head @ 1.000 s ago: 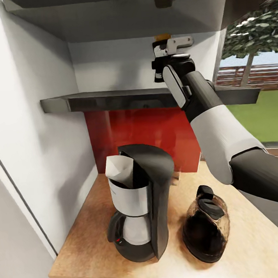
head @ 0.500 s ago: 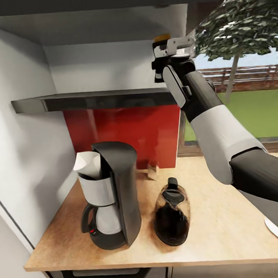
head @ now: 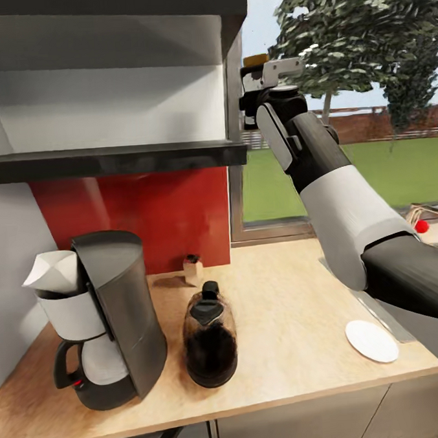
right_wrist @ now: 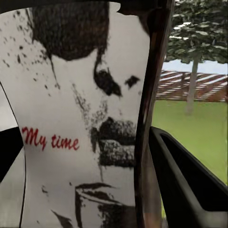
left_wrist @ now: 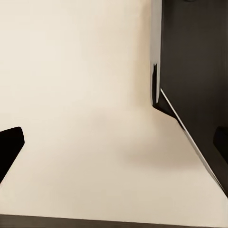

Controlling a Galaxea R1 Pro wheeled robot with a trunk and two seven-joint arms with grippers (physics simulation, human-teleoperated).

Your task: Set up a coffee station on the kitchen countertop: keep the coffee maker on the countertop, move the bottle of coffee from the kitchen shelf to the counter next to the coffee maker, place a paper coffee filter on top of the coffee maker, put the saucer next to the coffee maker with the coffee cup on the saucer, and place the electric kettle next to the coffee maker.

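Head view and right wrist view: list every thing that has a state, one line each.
Coffee maker: upright on the countertop.
Paper filter: seated on top of the coffee maker.
Electric kettle: upright beside the coffee maker, lid closed.
Saucer: flat on the countertop, nothing on it.
Bottle of coffee: held raised.
Right end effector: shut on the bottle of coffee.

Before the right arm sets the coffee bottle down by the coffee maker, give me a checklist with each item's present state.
1. Coffee bottle between the right gripper's fingers: ok, the label sits close against a finger.
2. Coffee maker on the countertop: ok.
3. Paper filter on the coffee maker: ok.
4. Kettle beside the coffee maker: ok.
5. Saucer next to the coffee maker: not ok, it lies far along the counter.
6. Left gripper open: ok.
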